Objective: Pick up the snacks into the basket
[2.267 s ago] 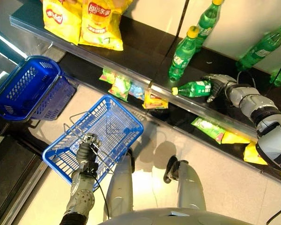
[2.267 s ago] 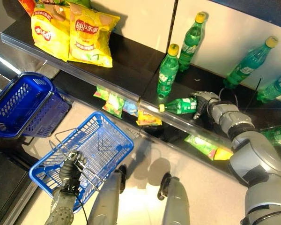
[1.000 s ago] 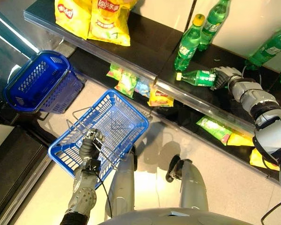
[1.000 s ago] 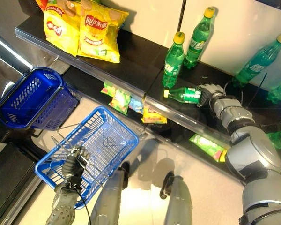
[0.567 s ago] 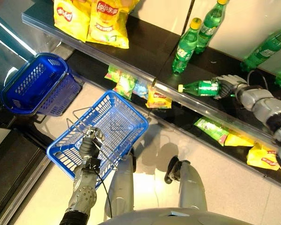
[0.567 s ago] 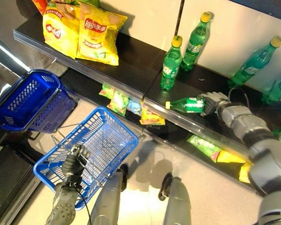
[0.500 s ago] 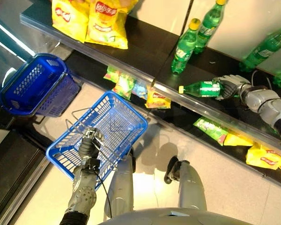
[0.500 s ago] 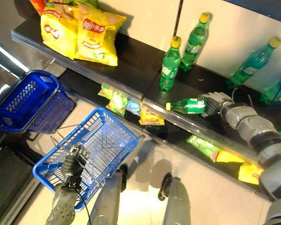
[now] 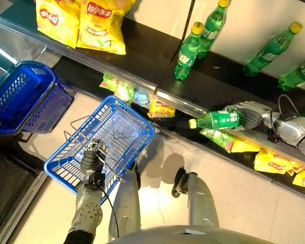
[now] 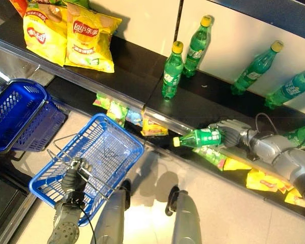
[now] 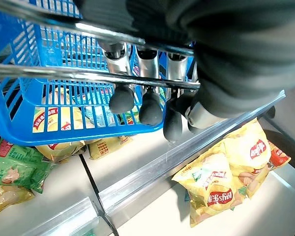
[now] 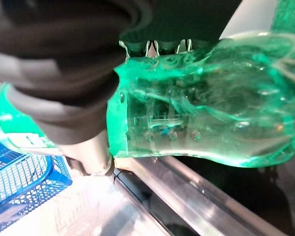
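bright overhead light glares off the pale floor (image 9: 244, 203) below the blue basket (image 9: 137, 127); the green bottle (image 12: 201, 108) in the right wrist view is blurred.

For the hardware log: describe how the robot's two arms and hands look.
Both arms are silver-grey metal built of rounded segments. The left hand and the right hand each have silver fingers; the left hand's fingers end in dark rounded tips. A dark ribbed cover wraps the thumb side of each hand. No markings are legible on either arm.
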`<state>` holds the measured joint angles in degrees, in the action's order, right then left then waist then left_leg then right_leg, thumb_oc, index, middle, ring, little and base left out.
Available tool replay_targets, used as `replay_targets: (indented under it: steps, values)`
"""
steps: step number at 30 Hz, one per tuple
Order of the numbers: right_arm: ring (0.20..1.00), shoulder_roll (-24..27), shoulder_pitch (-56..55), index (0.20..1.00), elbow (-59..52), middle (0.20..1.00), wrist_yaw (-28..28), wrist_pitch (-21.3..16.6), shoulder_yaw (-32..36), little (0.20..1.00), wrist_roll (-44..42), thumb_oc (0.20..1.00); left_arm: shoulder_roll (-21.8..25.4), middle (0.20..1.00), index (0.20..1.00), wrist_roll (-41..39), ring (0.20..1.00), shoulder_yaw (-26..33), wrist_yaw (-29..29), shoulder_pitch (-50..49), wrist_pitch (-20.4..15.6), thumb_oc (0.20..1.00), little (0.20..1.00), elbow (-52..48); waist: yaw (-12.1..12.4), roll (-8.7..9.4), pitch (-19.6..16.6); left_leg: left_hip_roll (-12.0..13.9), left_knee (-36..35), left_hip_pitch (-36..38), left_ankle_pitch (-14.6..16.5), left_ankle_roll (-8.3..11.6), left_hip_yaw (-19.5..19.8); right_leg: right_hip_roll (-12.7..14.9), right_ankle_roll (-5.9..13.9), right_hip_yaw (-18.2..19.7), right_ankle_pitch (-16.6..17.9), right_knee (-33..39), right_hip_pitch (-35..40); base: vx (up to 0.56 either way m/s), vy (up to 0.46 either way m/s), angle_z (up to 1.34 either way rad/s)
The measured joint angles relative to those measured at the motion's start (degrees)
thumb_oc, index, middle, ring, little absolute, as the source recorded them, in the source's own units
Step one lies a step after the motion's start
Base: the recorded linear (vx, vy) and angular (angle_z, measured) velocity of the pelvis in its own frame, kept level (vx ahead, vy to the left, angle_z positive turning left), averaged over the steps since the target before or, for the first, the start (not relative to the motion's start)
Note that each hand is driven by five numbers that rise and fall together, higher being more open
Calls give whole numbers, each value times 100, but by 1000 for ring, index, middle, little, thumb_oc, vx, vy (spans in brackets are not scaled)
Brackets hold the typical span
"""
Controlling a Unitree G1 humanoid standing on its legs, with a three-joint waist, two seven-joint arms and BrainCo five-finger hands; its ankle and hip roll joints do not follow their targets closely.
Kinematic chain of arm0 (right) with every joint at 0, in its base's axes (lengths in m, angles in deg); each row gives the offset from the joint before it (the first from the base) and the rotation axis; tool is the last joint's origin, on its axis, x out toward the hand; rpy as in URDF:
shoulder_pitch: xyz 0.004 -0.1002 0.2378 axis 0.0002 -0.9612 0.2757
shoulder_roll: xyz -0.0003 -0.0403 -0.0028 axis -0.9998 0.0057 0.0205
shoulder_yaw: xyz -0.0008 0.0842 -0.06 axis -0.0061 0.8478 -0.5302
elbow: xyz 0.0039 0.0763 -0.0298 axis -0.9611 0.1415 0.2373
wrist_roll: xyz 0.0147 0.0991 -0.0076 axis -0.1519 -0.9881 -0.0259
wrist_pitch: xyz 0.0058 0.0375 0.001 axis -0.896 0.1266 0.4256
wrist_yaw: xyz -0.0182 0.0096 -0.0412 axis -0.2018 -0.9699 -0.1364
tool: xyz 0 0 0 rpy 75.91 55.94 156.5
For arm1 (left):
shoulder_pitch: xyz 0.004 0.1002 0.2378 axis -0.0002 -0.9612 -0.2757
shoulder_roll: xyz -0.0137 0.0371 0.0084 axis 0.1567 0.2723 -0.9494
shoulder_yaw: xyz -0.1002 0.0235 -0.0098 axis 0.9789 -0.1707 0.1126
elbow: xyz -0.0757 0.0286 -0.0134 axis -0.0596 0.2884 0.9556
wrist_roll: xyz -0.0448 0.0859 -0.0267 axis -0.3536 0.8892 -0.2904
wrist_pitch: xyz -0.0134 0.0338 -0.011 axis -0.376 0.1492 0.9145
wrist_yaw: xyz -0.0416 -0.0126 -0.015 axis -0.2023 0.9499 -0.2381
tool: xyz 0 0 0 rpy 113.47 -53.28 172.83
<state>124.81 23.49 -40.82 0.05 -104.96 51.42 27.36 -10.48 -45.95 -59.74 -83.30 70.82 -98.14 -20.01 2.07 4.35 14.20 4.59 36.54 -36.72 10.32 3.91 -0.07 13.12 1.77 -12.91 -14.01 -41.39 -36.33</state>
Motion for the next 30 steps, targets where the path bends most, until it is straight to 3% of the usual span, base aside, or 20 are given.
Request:
replay_targets:
  steps: [6,8,11,14,18,21,27,30]
  values:
    - [200,-238,-221,200,-901,200,-355,57,440,200,-1205,200,-75,200,200,1,200,55,-32,2,1,200,200,-85,7,50,43,4,-34,2,-12,22,0,-17,-4,-17,4,37,8,0,0,0]
    - [200,-542,-183,200,-1105,200,-591,122,464,200,-1669,200,-68,200,200,0,200,68,-39,-39,1,200,200,-213,44,81,69,-2,-54,11,-21,37,0,-15,-4,-31,4,49,28,-5,-2,2]
    - [200,-1005,156,200,-1161,200,-831,258,109,200,-2186,200,-42,200,200,0,200,75,-55,-24,-1,200,200,-234,82,108,109,-8,-60,30,-22,37,1,-8,-5,-44,4,63,59,0,0,0]
    - [200,-1922,664,200,-958,200,-899,572,-623,200,-2656,200,20,200,200,1,200,16,-54,10,15,200,200,-241,124,148,160,-4,-88,117,-24,37,12,-7,-7,-82,0,81,155,-17,-12,4]
    - [200,-2771,1269,200,-697,200,-916,793,-1285,200,-2688,200,63,200,200,0,200,-58,-31,109,12,200,200,-436,410,114,304,-33,-103,107,-48,39,44,24,-11,-133,-3,60,169,-14,-4,6]
    - [200,-3152,1598,200,-443,200,-856,909,-1422,200,-2687,200,88,200,200,1,200,-97,32,203,27,200,200,-478,611,93,358,-60,-102,92,-60,39,98,57,-14,-185,-12,56,205,-17,-6,10]
    - [200,-3829,2614,200,395,200,-518,1236,-1764,200,-2655,200,383,200,200,8,200,-256,236,166,52,200,200,-1090,793,106,441,-112,-109,83,-83,34,189,101,-6,-278,-18,74,272,-16,-7,8]
    - [200,-4292,3231,200,980,200,-343,1388,-1906,200,-2183,200,632,200,200,40,200,-272,303,130,129,200,200,-1768,844,129,530,-107,-110,70,-111,50,224,103,-11,-337,-21,83,302,-17,-7,9]
